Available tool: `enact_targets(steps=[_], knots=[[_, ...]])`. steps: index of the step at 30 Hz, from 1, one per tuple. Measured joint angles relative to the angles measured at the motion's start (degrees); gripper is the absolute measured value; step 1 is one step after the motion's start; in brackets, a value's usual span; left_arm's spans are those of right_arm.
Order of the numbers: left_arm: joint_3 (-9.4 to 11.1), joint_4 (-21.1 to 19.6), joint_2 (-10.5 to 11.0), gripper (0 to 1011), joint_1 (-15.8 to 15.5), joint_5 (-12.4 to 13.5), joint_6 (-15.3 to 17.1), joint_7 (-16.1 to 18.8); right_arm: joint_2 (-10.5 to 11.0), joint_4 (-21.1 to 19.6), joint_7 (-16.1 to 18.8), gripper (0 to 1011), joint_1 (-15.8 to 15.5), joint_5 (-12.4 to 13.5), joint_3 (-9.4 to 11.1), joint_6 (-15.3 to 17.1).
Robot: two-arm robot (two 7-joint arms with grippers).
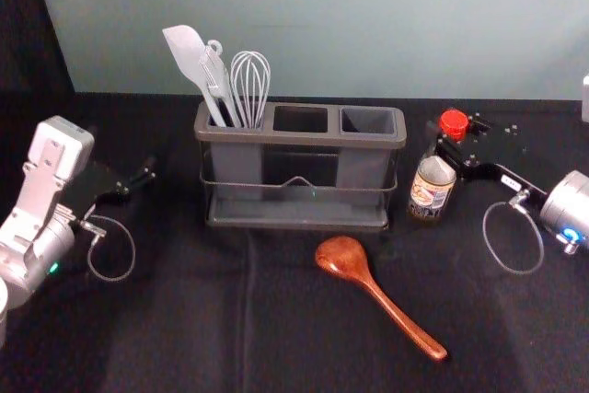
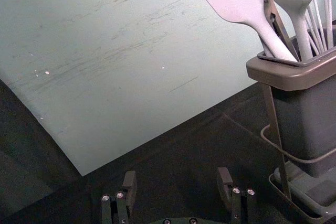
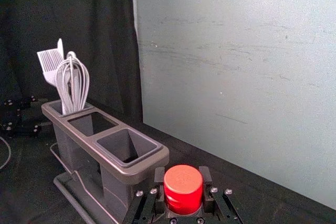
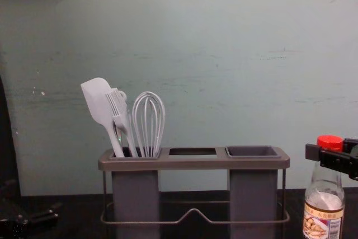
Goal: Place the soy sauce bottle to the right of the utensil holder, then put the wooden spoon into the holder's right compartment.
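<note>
My right gripper (image 1: 451,142) is at the soy sauce bottle (image 1: 431,189), which is upright just right of the utensil holder (image 1: 299,135). In the right wrist view, the right gripper (image 3: 182,184) has its fingers closed around the bottle just by its red cap (image 3: 183,188). From the chest, the bottle (image 4: 324,200) looks nearly vertical; whether its base touches the table I cannot tell. The wooden spoon (image 1: 373,290) lies in front of the holder, bowl toward it. My left gripper (image 1: 140,181) is parked left of the holder; in its wrist view the left gripper (image 2: 177,184) is open and empty.
A white spatula (image 1: 189,57), a brush and a whisk (image 1: 250,85) stand in the holder's left compartment. Its middle and right (image 1: 368,121) compartments hold nothing visible. Behind the black-covered table (image 1: 184,319) rises a pale wall (image 1: 368,25).
</note>
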Motion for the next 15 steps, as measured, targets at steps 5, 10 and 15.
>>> enact_targets(steps=[5,10,15], knots=[[0.00,0.00,0.00,1005,0.00,0.00,0.00,0.00,-0.08,0.03,-0.07,383,0.14,-0.24,-0.02,0.21],[0.00,0.00,0.00,1005,0.00,0.00,0.00,0.00,-0.08,0.03,-0.08,383,0.14,-0.24,-0.01,0.21],[0.00,0.00,0.00,1005,0.00,0.00,0.00,0.00,-0.06,0.03,-0.10,385,0.13,-0.21,0.00,0.21]])
